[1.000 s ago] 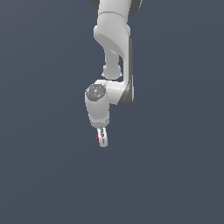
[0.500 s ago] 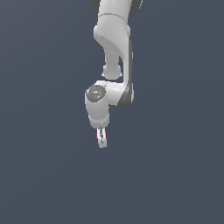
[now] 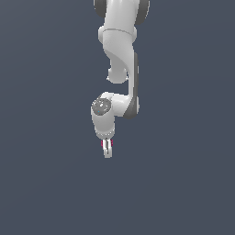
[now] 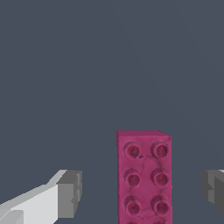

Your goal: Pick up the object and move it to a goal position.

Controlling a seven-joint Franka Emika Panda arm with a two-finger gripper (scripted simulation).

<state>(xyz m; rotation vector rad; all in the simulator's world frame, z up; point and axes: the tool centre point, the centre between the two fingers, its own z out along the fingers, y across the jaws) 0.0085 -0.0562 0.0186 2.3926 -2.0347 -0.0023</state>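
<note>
A: White arm first. What is the gripper [image 4: 142, 190] doing?
B: Spread apart, its 2 grey pads [image 4: 70, 193] clear of everything.
A: And the magenta studded block [image 4: 144, 177]?
B: Between those pads, touching neither; a pink sliver [image 3: 102, 143] shows beside the fingertips outside.

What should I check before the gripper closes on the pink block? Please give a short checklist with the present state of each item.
1. Block lies between the fingers: ok, wrist view shows one finger on each side.
2. Gripper open: ok, gaps on both sides of the block.
3. Block centred: ok, it sits about midway between the fingers.
4. Fingers low enough to grip: cannot tell.
5. Block flat, studs up: ok.
6. Goal position visible: not ok, no marker in either view.
</note>
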